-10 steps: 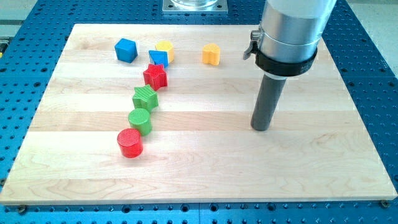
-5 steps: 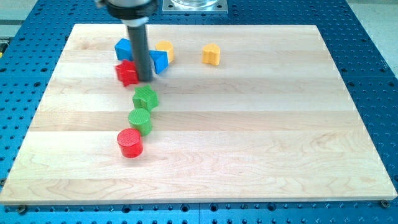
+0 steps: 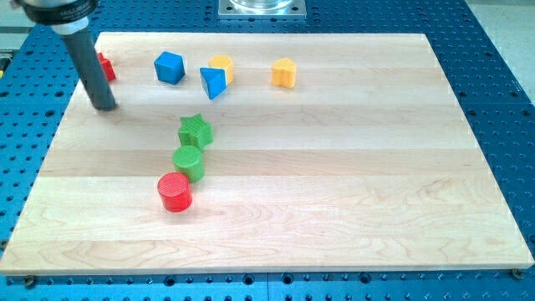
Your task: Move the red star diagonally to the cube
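Note:
The red star (image 3: 105,67) lies near the board's top left edge, mostly hidden behind my rod. My tip (image 3: 104,106) rests on the board just below the star, at the view's left. The blue cube (image 3: 169,67) sits to the star's right, in the same row. A blue triangular block (image 3: 213,82) and a yellow block (image 3: 221,64) stand right of the cube.
A second yellow block (image 3: 284,73) sits further right in the top row. A green star (image 3: 196,130), a green cylinder (image 3: 189,161) and a red cylinder (image 3: 175,191) run in a line down the board's left middle. The wooden board (image 3: 351,184) lies on a blue perforated table.
My rod swept from the view's right to the far left. The red star moved from below the blue triangle, past the cube, to the board's top left edge.

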You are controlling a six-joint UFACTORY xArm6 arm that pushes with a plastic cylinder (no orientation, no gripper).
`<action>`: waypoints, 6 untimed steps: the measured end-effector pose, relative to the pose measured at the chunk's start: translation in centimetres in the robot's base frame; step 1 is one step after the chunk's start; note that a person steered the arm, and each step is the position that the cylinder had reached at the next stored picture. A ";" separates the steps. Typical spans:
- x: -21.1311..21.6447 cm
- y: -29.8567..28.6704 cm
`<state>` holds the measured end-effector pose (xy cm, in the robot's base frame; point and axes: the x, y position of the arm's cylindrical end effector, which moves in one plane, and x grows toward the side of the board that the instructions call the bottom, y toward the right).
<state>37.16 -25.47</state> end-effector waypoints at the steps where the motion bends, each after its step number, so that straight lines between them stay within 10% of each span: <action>1: -4.7 -2.9; 6: -11.4 -2.3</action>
<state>25.74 -27.79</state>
